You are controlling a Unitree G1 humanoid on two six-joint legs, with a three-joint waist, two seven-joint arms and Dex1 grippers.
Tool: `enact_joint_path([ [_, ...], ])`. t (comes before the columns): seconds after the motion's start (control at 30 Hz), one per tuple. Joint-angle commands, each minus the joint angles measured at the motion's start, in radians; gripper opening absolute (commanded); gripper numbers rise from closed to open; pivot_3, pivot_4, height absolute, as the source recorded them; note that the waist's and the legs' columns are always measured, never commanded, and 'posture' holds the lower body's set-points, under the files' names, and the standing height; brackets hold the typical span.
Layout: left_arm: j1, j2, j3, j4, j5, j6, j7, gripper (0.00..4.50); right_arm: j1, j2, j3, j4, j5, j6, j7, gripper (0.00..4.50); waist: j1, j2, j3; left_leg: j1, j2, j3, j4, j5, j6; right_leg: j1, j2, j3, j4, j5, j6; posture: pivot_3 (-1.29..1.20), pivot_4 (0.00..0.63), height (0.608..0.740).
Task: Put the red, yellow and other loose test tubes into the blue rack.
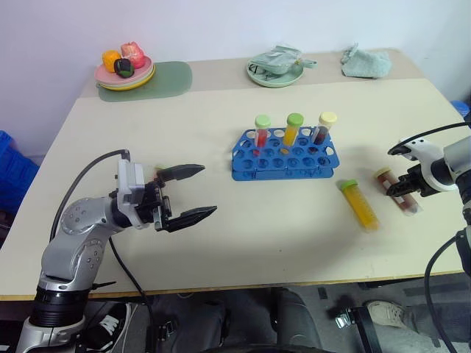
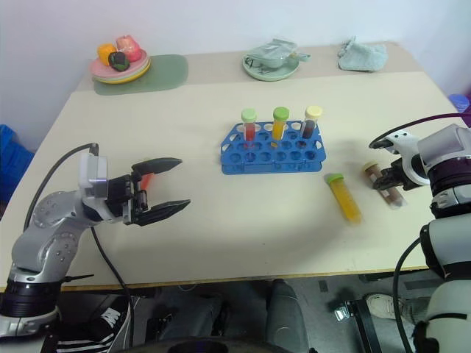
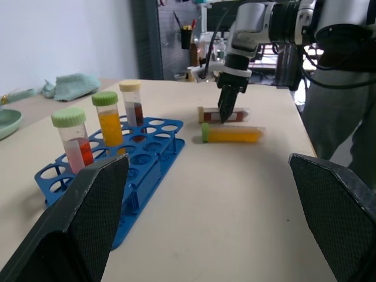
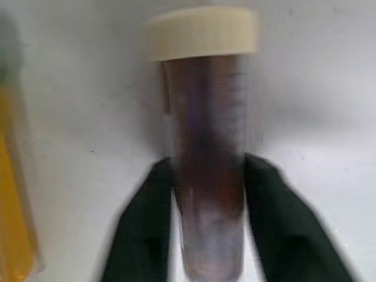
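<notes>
Black fingers of our right gripper (image 1: 406, 193) pinch the brown tube (image 1: 396, 190), left gripper (image 1: 190, 194) spread; we should lift straight, sparing 1 yellow tube (image 1: 358, 205).

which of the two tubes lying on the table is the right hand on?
The dark brownish-red tube with the pale-yellow cap: the right hand is shut on it. The yellow tube with the green cap lies beside it, untouched, nearer the blue rack.

On the worktop (image 1: 221, 243), the blue rack (image 1: 285, 154) at centre holds three capped tubes upright in its back row. At four o'clock from it lies a yellow tube (image 1: 358, 205). Just beyond, the right claw (image 1: 405, 193) is clamped on a brown tube (image 1: 395, 190); the left claw (image 1: 190, 193) gapes at eight o'clock.
</notes>
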Motion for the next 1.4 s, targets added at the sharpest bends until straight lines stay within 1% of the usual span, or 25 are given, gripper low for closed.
enact_joint_path([
  [0.03,-0.005,0.007,0.021,-0.034,-0.021,-0.002,0.001,4.50,0.002,-0.003,-0.017,-0.006,-0.019,-0.010,0.008,1.15,0.000,0.000,0.000,0.000,0.000,0.000,0.000,0.000,0.000,0.000,0.000,0.000,0.000,0.000,0.000,0.00,0.150,0.740],
  [0.2,-0.005,0.008,0.021,-0.028,-0.019,-0.005,-0.003,4.50,-0.001,-0.021,-0.020,-0.016,-0.035,-0.047,0.016,1.15,0.000,0.000,0.000,0.000,0.000,0.000,0.000,0.000,0.000,0.000,0.000,0.000,0.000,0.000,0.000,0.00,0.150,0.740],
  [0.37,-0.015,0.004,0.016,-0.014,-0.014,-0.011,-0.009,4.50,-0.023,-0.032,-0.052,-0.004,-0.034,-0.063,0.010,1.15,0.000,0.000,0.000,0.000,0.000,0.000,0.000,0.000,0.000,0.000,0.000,0.000,0.000,0.000,0.000,0.00,0.150,0.740],
  [0.47,-0.024,0.005,0.015,-0.004,-0.014,-0.012,-0.016,4.50,-0.030,-0.045,-0.085,-0.036,-0.017,-0.071,0.042,1.15,0.000,0.000,0.000,0.000,0.000,0.001,0.000,0.000,0.000,0.000,0.000,0.001,0.000,0.000,0.000,0.00,0.150,0.740],
  [0.53,-0.031,0.007,0.017,0.005,-0.013,-0.014,-0.024,4.50,-0.028,-0.058,-0.098,-0.056,-0.026,-0.080,0.034,1.15,0.000,0.000,0.000,0.000,0.000,0.001,0.000,0.000,0.000,-0.001,0.000,0.001,0.000,0.000,0.000,0.00,0.150,0.740],
  [0.57,-0.033,0.008,0.017,0.009,-0.013,-0.014,-0.026,4.50,-0.024,-0.060,-0.124,-0.064,-0.023,-0.104,0.005,1.15,0.000,0.000,0.000,0.000,0.000,0.001,0.000,0.000,0.000,-0.001,0.000,0.001,0.000,0.000,0.000,0.00,0.150,0.740],
  [0.67,-0.041,0.007,0.017,0.023,-0.010,-0.019,-0.039,4.50,-0.027,-0.032,-0.303,-0.105,0.062,-0.130,-0.115,1.15,-0.001,0.000,0.000,0.000,0.000,0.001,0.000,0.000,0.000,-0.001,0.000,0.001,0.000,0.000,0.000,0.00,0.150,0.740],
  [0.77,-0.045,0.007,0.018,0.036,-0.007,-0.025,-0.051,4.50,0.015,0.000,-0.486,-0.198,0.153,-0.144,-0.225,1.15,0.000,0.000,0.000,0.000,0.000,0.002,0.000,0.000,0.000,-0.002,0.001,0.001,0.000,0.000,0.000,0.00,0.150,0.740],
  [0.87,-0.050,0.008,0.023,0.053,-0.005,-0.032,-0.063,4.50,0.108,0.086,-0.758,-0.418,0.305,-0.150,-0.327,1.15,0.000,0.000,0.000,0.000,0.001,0.002,-0.001,0.000,0.000,-0.001,0.001,0.002,0.000,0.001,0.000,0.00,0.150,0.740],
  [0.93,-0.051,0.010,0.026,0.060,-0.004,-0.036,-0.069,4.50,0.212,0.175,-0.914,-0.602,0.405,-0.152,-0.374,1.15,0.001,0.000,0.000,0.000,0.001,0.001,-0.001,0.000,0.000,-0.001,0.002,0.002,0.000,0.001,0.000,0.00,0.150,0.740],
  [1.03,-0.055,0.018,0.035,0.074,-0.004,-0.039,-0.084,4.50,0.357,0.309,-1.046,-0.835,0.503,-0.177,-0.459,1.15,0.004,-0.001,-0.001,0.000,0.001,0.000,0.000,0.000,0.000,0.001,0.002,0.001,0.001,0.002,0.001,0.00,0.150,0.740],
  [1.07,-0.057,0.022,0.038,0.080,-0.004,-0.041,-0.090,4.50,0.400,0.368,-1.083,-0.914,0.562,-0.193,-0.469,1.15,0.004,-0.001,-0.001,0.000,0.001,0.000,0.001,0.000,0.000,0.001,0.002,0.001,0.001,0.002,0.002,0.00,0.150,0.740],
  [1.17,-0.067,0.032,0.040,0.089,-0.003,-0.040,-0.099,4.50,0.538,0.492,-1.079,-1.101,0.608,-0.300,-0.511,1.15,0.000,0.000,-0.001,0.000,0.001,0.001,0.001,0.000,0.000,0.000,0.002,0.002,0.001,0.003,0.002,0.00,0.150,0.740],
  [1.23,-0.078,0.038,0.040,0.091,-0.006,-0.033,-0.099,4.50,0.611,0.563,-1.034,-1.175,0.597,-0.400,-0.537,1.15,-0.002,0.000,-0.001,0.001,0.001,0.001,0.000,0.000,0.000,0.001,0.002,0.002,0.001,0.003,0.002,0.00,0.150,0.740],
  [1.3,-0.089,0.043,0.040,0.097,-0.007,-0.029,-0.103,4.50,0.673,0.620,-0.974,-1.201,0.574,-0.499,-0.542,1.15,-0.004,0.000,-0.001,0.002,0.001,0.002,0.000,0.000,0.000,0.001,0.002,0.002,0.001,0.003,0.001,0.00,0.150,0.740],
  [1.33,-0.093,0.046,0.038,0.098,-0.005,-0.028,-0.106,4.50,0.698,0.631,-0.942,-1.195,0.547,-0.561,-0.538,1.15,-0.005,0.000,-0.001,0.003,0.001,0.002,0.000,0.000,0.000,0.001,0.002,0.003,0.001,0.003,0.001,0.00,0.150,0.740],
  [1.4,-0.103,0.050,0.036,0.096,-0.008,-0.020,-0.105,4.50,0.710,0.672,-0.915,-1.159,0.548,-0.634,-0.555,1.15,-0.007,0.000,-0.001,0.006,0.001,0.003,-0.001,0.000,0.000,0.003,0.003,0.004,0.001,0.003,0.001,0.00,0.150,0.740],
])
